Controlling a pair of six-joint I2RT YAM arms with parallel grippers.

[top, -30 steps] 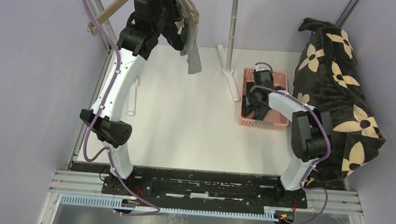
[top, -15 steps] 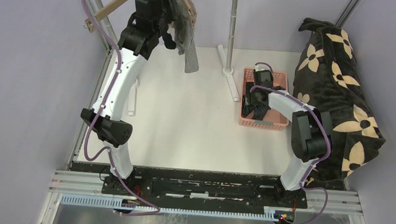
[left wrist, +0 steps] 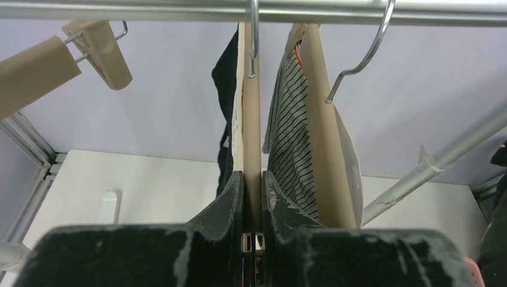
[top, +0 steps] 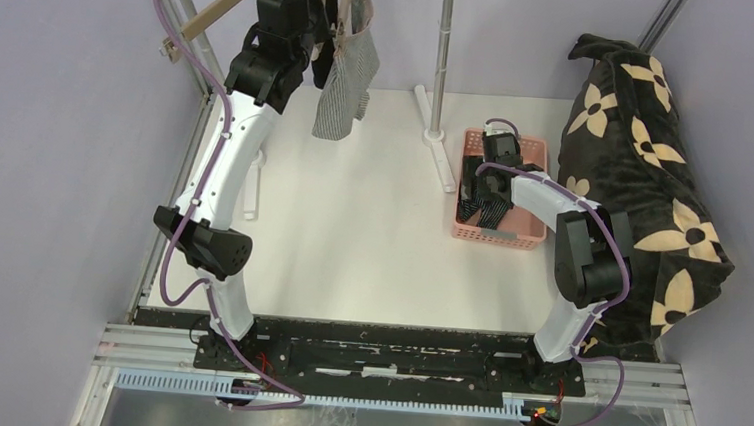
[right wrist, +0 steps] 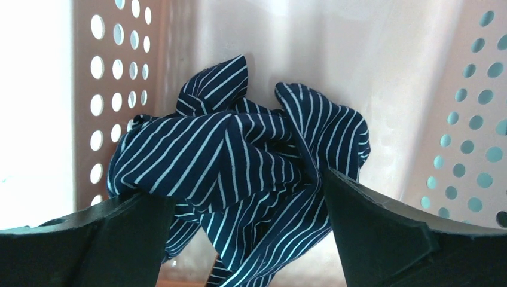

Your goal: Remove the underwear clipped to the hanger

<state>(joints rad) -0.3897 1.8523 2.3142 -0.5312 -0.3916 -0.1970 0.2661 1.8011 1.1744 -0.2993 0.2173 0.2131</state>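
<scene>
In the left wrist view my left gripper [left wrist: 253, 176] is shut on the lower edge of a tan wooden hanger [left wrist: 251, 119] that hangs from the metal rail [left wrist: 179, 9]. Black underwear [left wrist: 226, 89] hangs on its left side. Grey-and-white striped underwear [left wrist: 293, 137] hangs to its right, against a second wooden hanger [left wrist: 326, 149]. From above, the striped underwear [top: 347, 81] dangles beside the left gripper [top: 320, 39]. My right gripper [right wrist: 248, 221] is open inside the pink basket [top: 512, 237], and the navy striped underwear [right wrist: 239, 161] lies crumpled between its fingers on the basket floor.
An empty wooden clip hanger [left wrist: 36, 66] hangs at the rail's left end. The rack's upright pole [top: 445, 47] and foot stand at the back centre. A large black blanket with tan flowers [top: 647, 172] is heaped at the right, beside the basket.
My left gripper has closed onto the hanger, and the striped underwear has swung left and turned flat to the camera. The right gripper has opened wider over the navy underwear in the basket.
</scene>
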